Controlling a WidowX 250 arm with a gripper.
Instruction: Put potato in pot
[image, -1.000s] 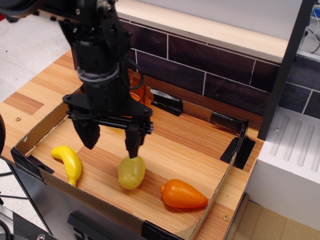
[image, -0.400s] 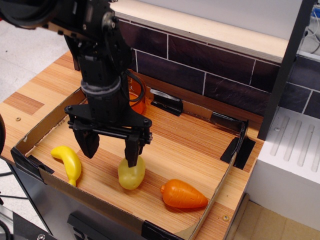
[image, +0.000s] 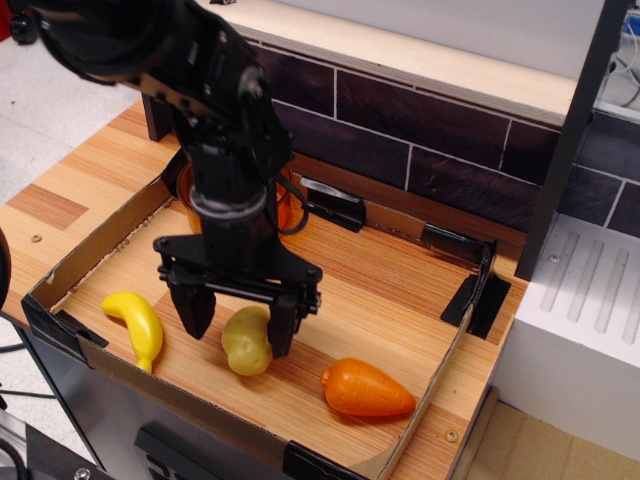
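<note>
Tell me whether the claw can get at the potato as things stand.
Probably yes: the claw is open and down around the potato, one finger on each side, with the banana and carrot clear.

Potato (image: 246, 341) between banana (image: 137, 326) and carrot (image: 367, 389); pot (image: 283, 205) seemingly behind.

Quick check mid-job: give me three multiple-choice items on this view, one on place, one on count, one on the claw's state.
1. Where is the potato?
A. in the pot
B. on the tray floor between the claw's fingers
C. on the carrot

2. How many toy foods lie in the tray?
A. three
B. one
C. five

3. The claw is:
A. raised above the wall
B. shut on the banana
C. open, low around the potato

Key: B, the potato sits on the wood; A, banana, potato, carrot; C, the fingers straddle it with a gap left.
</note>
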